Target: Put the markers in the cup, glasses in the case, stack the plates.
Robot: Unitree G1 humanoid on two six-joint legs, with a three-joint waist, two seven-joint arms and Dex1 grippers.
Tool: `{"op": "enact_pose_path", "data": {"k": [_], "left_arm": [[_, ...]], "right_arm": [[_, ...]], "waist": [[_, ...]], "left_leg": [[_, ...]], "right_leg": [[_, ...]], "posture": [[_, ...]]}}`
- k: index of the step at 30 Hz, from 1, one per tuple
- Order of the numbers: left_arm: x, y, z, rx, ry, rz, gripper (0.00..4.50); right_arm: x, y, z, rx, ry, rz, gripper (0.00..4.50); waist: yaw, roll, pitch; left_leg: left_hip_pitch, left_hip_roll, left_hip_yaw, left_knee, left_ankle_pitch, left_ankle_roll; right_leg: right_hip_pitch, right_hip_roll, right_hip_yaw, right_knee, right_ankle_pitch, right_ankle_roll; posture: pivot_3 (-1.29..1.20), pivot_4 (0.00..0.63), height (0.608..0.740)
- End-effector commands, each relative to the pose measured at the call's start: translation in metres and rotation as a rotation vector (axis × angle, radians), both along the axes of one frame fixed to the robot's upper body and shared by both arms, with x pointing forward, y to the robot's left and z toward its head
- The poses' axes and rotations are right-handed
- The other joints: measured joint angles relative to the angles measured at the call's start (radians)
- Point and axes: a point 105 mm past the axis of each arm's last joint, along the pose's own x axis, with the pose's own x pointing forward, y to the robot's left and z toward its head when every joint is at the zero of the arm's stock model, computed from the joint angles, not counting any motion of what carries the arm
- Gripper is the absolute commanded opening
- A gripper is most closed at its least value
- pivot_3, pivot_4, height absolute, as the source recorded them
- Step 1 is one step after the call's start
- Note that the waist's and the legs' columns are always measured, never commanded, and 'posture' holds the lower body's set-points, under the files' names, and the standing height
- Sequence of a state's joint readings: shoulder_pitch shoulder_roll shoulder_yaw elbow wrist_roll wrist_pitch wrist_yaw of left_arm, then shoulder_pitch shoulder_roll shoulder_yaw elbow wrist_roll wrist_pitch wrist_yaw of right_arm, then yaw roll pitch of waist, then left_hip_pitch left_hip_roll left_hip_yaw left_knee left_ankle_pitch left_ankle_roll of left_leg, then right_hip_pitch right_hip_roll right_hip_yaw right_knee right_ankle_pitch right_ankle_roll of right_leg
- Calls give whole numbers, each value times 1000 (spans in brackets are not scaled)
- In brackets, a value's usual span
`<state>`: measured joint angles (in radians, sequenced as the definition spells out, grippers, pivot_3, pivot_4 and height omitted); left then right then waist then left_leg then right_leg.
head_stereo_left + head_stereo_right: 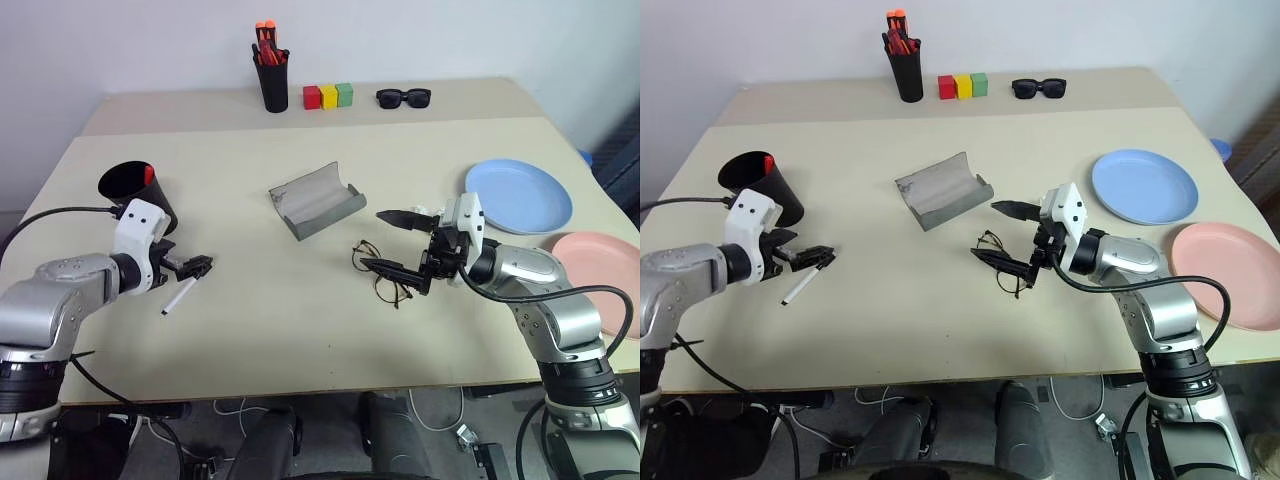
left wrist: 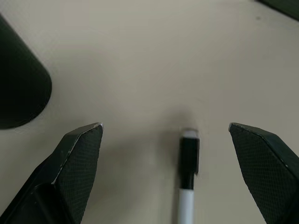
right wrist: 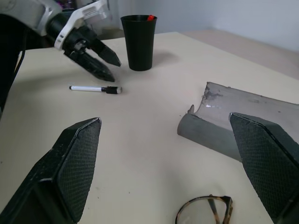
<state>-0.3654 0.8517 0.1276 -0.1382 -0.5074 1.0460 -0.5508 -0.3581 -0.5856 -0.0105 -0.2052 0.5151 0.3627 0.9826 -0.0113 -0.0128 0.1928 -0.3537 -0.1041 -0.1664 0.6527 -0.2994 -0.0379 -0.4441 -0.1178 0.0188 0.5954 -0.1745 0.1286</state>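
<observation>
**Marker could roll or skid away under the left hand**

The left hand point(image 1: 197, 266) hung over the table point(image 1: 300, 330) with its fingers spread wide, empty, the white marker point(image 1: 179, 296) lying flat just below it, black cap between the fingertips in the left wrist view. The black cup point(image 1: 137, 192) stood just behind, a red-capped marker point(image 1: 148, 172) already inside. A slim round barrel on a smooth top would likely roll if one finger met it first, or pivot if pinched by the cap end alone. The cup was close enough that a swinging wrist might tip it.

The right hand point(image 1: 400, 243) also stood wide apart, empty, above the glasses point(image 1: 380, 275), with the open grey case point(image 1: 316, 200) near. Thin wire frames might slip or snag. The blue plate point(image 1: 518, 196) and pink plate point(image 1: 600, 260) lay unstacked.
</observation>
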Motion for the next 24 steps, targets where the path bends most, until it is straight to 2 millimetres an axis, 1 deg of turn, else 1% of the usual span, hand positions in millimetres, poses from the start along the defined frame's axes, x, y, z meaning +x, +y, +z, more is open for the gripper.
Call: {"op": "enact_pose_path", "data": {"k": [1,2,4,8,9,10,12,17,19,21,22,23,24], "left_arm": [[0,-5,-8,5,92,-20,4432],[-3,-10,-15,9,127,-54,4432],[-7,-13,-25,-3,191,-69,4432],[-5,-11,-28,13,208,-66,4432],[-4,-11,-27,5,206,-66,3900],[-3,-12,-27,-1,204,-71,3576],[-1,-14,-28,-14,206,-76,2602],[0,-15,-25,-7,210,-98,18],[2,-14,-21,-15,199,-96,18],[12,-11,-11,-9,136,-73,18],[20,-12,2,-10,53,-74,18],[30,-16,20,-20,-65,-93,18],[37,-23,41,-70,-185,-118,18]], "right_arm": [[-3,2,10,13,-52,5,4500],[-3,2,10,14,-52,5,4500],[-2,2,10,15,-54,-1,4500],[-2,-1,9,8,-54,-17,4500],[-3,-2,9,7,-55,-19,4500],[-3,-2,9,7,-55,-21,4500],[-3,-3,9,5,-55,-24,4500],[-1,-3,9,2,-60,-33,4500],[0,-3,9,1,-62,-33,4500],[0,-3,9,2,-63,-31,4500],[-1,-2,9,-1,-60,-23,4500],[-1,-2,8,-3,-57,-16,4500],[-2,-2,9,1,-52,-11,4500]], "waist": [[-3,0,0],[-5,0,0],[-5,0,0],[-1,0,-1],[-1,0,0],[-1,0,0],[-1,0,-1],[0,0,-1],[0,0,-1],[1,0,-1],[1,0,-1],[2,0,0],[3,0,0]], "left_leg": [[0,0,0,0,0,0],[0,0,0,0,0,0],[0,0,1,-1,0,0],[0,0,0,-1,0,0],[1,0,0,-1,0,0],[1,0,0,-1,0,0],[1,0,0,-1,0,0],[1,0,0,-1,0,0],[0,0,0,0,0,0],[0,0,0,0,0,0],[0,0,0,0,0,0],[0,0,0,0,0,0],[0,0,0,0,0,-1]], "right_leg": [[0,0,0,0,0,0],[0,0,0,0,0,0],[0,0,0,0,0,0],[0,0,0,0,0,0],[0,0,0,0,0,0],[0,0,0,0,0,0],[0,0,0,0,0,0],[0,0,0,0,0,0],[0,0,0,0,0,0],[0,0,0,0,0,0],[0,0,0,0,0,0],[0,0,0,0,0,0],[0,0,0,0,0,0]], "posture": [[0,150,740],[0,150,740],[0,150,740],[0,150,740],[0,150,740],[0,150,740],[0,150,740],[0,150,740],[0,150,740],[0,150,740],[0,150,740],[0,150,740],[0,150,740]]}}
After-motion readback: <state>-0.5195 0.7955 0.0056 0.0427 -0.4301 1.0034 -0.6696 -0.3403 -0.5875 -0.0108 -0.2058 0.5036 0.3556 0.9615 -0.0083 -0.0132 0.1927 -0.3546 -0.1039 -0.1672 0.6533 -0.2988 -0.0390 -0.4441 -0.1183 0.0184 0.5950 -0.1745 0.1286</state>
